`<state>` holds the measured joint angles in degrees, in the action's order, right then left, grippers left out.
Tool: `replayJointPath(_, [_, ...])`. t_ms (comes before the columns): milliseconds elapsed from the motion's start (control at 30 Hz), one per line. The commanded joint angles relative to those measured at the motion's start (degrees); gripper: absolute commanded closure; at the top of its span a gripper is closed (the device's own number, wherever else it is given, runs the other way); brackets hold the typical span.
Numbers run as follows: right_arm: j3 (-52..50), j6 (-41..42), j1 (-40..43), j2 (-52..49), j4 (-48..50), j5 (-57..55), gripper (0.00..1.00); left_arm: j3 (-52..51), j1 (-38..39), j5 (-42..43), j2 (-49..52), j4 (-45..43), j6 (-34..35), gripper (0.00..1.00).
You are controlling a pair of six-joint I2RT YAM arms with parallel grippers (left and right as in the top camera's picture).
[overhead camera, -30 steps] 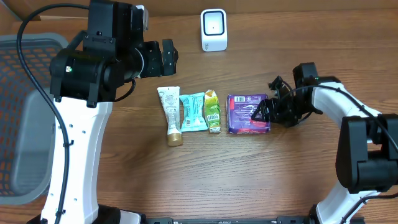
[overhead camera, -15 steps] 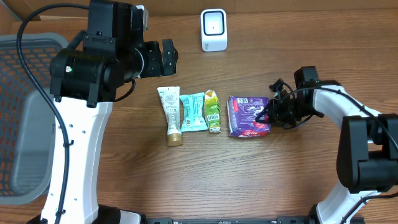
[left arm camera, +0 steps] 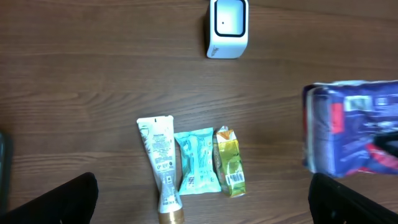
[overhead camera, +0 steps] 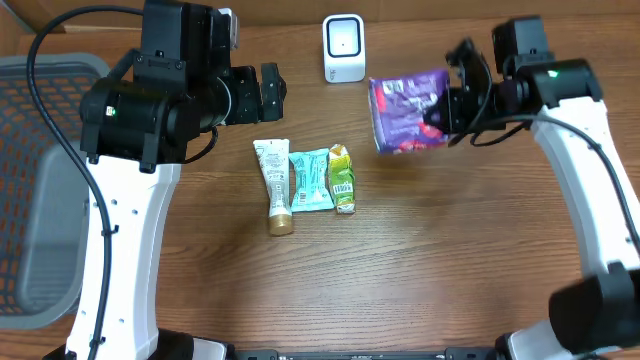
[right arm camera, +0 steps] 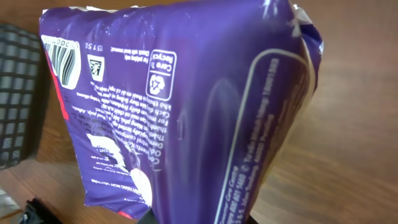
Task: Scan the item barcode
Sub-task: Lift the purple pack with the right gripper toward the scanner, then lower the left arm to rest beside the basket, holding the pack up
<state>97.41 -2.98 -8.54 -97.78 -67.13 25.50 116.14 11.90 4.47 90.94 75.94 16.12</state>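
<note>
Purple packet (overhead camera: 408,112) clamped in right tool (overhead camera: 438,110), arm held aloft near white scanner (overhead camera: 343,48), left tool (overhead camera: 268,92) fingers apart

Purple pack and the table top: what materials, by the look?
The purple pack: thin glossy plastic film, likely; it wrinkles and shines with glare streaks. The table: wood or wood-look laminate, matte; grain lines show, can't tell which.

- Soft, even light; only faint shadows on the wooden surface (overhead camera: 400,260).
- Left wrist view: the purple packet (left arm camera: 351,127) is blurred.
- Right wrist view: glare streaks its glossy film; print stays sharp.
</note>
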Motion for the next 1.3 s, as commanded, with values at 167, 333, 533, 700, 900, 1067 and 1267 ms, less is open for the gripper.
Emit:
replayJointPath(167, [1.8, 0.0, -4.6, 3.2, -0.5, -4.1, 0.96, 0.3, -0.3, -0.4, 0.3, 0.1, -0.7, 0.01])
replayJointPath(333, [1.8, 0.0, -6.1, 3.2, -0.3, -6.4, 0.96, 0.3, -0.3, -0.4, 0.3, 0.1, -0.7, 0.0])
replayJointPath(533, [1.8, 0.2, -6.4, 3.2, -0.9, -6.4, 0.96, 0.3, -0.3, -0.4, 0.3, 0.1, -0.7, 0.0])
replayJointPath(700, [1.8, 0.8, -6.4, 3.2, -0.5, -6.4, 0.96, 0.3, -0.3, -0.4, 0.3, 0.1, -0.7, 0.0])
replayJointPath(900, [1.8, 1.5, -6.8, 3.2, -0.6, -6.4, 0.96, 0.3, -0.3, 0.1, 0.3, 0.4, -0.7, 0.01])
replayJointPath(1067, [1.8, 1.5, -7.7, 3.2, -0.7, -6.4, 0.96, 0.3, -0.3, 1.3, 0.3, 6.2, -11.3, 0.0])
replayJointPath(1267, [1.7, 1.5, -8.0, 3.2, -0.7, -6.4, 0.96, 0.3, -0.3, -6.5, 0.2, 15.8, -13.3, 0.0])
